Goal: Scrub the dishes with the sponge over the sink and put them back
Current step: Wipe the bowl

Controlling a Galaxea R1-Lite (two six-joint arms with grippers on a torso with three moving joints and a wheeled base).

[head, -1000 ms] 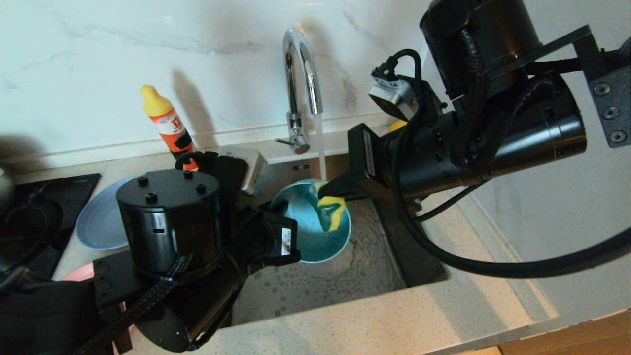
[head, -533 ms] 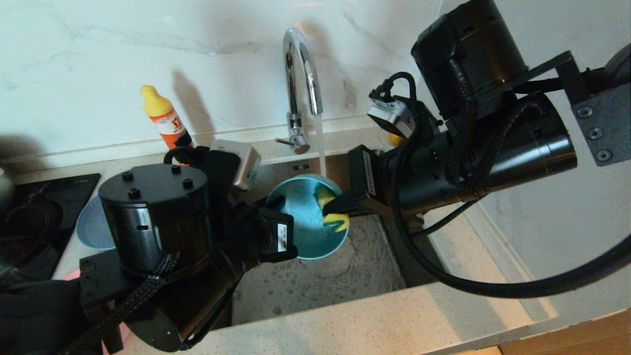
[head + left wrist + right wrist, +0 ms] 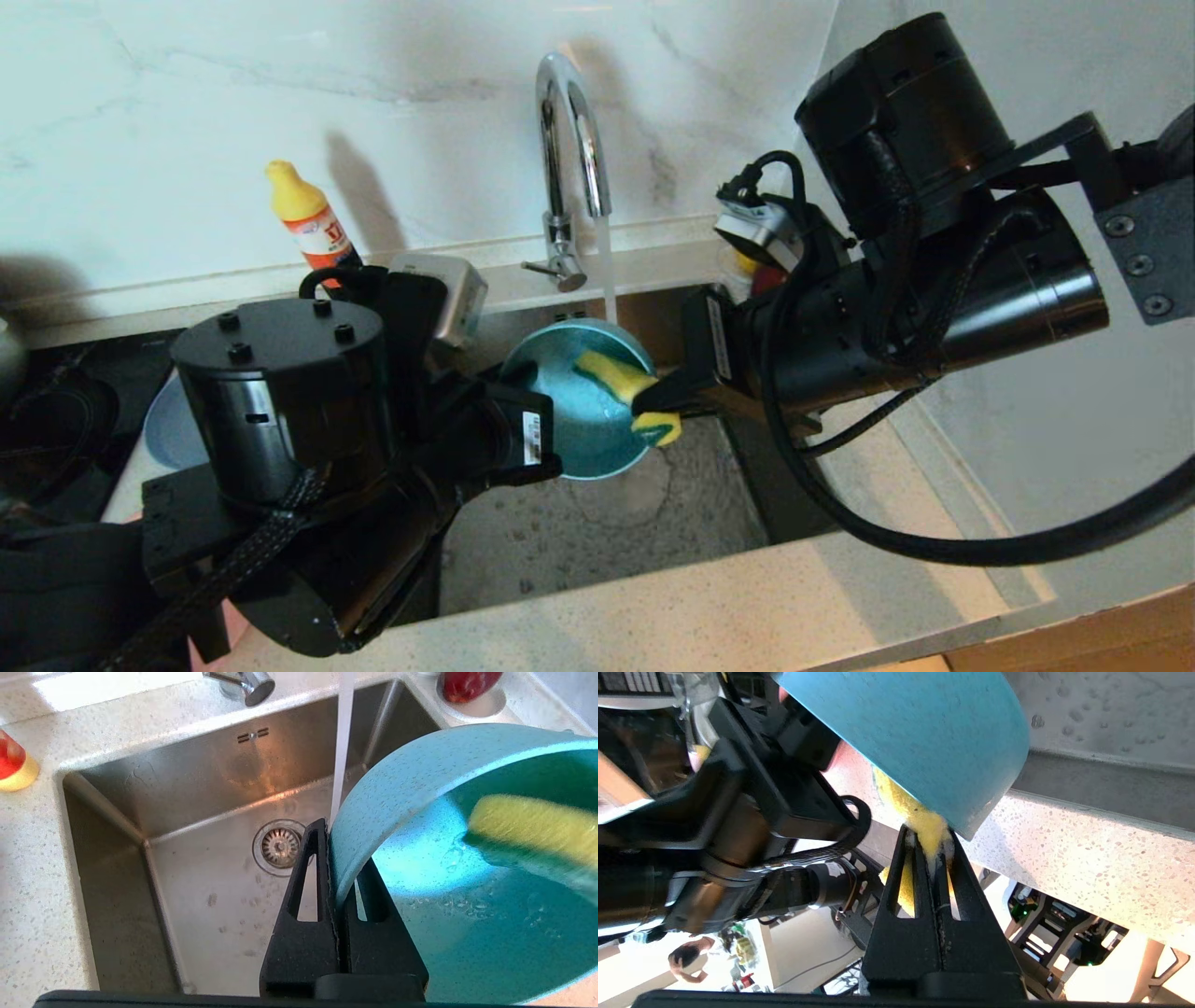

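Note:
Over the sink (image 3: 597,523) my left gripper (image 3: 334,844) is shut on the rim of the teal bowl (image 3: 579,420), holding it tilted, one finger outside and one inside. Tap (image 3: 569,121) water (image 3: 343,742) falls just behind the bowl (image 3: 420,788). My right gripper (image 3: 653,401) is shut on the yellow sponge (image 3: 621,378), which lies pressed across the bowl's inside near its right rim. From the right wrist, the sponge (image 3: 924,823) bulges between the bowl's outer wall (image 3: 924,732) and the gripper (image 3: 929,844). The light-blue plate (image 3: 163,429) lies on the counter, left of the sink.
An orange bottle with a yellow cap (image 3: 313,229) stands by the back wall. A dark hob (image 3: 56,411) is at the far left. A white saucer with red fruit (image 3: 472,690) sits behind the sink's right corner. The drain strainer (image 3: 279,845) lies under the bowl.
The left gripper has drawn the bowl a little up and to the left. The sponge has slid from inside the bowl toward its right rim, and the right arm has backed off to the right.

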